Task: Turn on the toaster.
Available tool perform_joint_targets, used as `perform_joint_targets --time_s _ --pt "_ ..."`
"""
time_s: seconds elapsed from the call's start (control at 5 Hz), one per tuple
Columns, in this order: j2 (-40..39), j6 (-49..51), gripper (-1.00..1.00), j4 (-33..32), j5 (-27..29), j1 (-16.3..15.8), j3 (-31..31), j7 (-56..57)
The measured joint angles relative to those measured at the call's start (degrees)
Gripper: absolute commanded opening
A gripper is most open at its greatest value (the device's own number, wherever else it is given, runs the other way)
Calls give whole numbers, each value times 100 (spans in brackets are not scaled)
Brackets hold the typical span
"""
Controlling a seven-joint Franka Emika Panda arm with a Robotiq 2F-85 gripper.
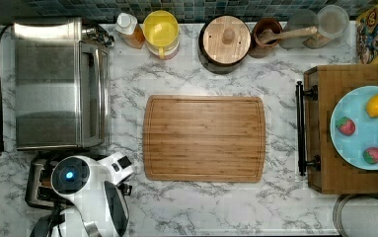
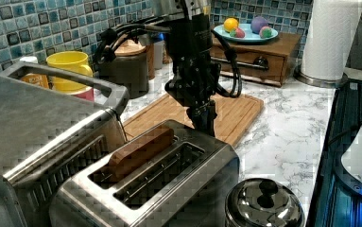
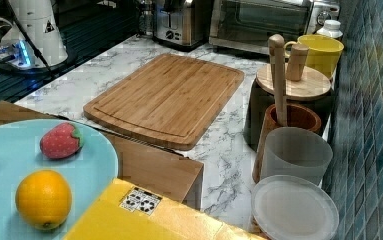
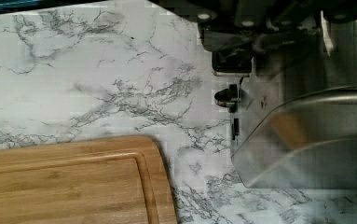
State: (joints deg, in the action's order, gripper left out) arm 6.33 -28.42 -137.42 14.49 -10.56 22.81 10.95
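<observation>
Bread fills one slot of the small stainless-steel pop-up toaster (image 2: 169, 165), which we see beside the big steel toaster oven (image 2: 32, 127). Our black gripper (image 2: 206, 124) hangs at the toaster's far end in the left view, just above its edge. The fingers are closed.

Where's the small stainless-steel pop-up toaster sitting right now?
The small stainless-steel pop-up toaster sits at the top view's lower left, right beside the larger steel toaster oven, with the gripper at its far end in the left view.
</observation>
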Motion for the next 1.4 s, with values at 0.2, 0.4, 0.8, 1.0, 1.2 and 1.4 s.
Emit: perform_joint_targets --time_s 0.2,0.4,0.8,1.0,1.2,1.4 --pt "-102 -17 -100 0 34 -6 -45 13" --pt "-16 -187 -100 -112 143 -52 -138 12" --pt "453 -478 -100 -627 404 -71 -140 347" --pt "500 -859 -100 -862 697 -90 -161 424" --pt "373 -1130 -100 -974 792 -90 -111 621" --pt "125 -1237 -100 -918 781 -57 -92 657"
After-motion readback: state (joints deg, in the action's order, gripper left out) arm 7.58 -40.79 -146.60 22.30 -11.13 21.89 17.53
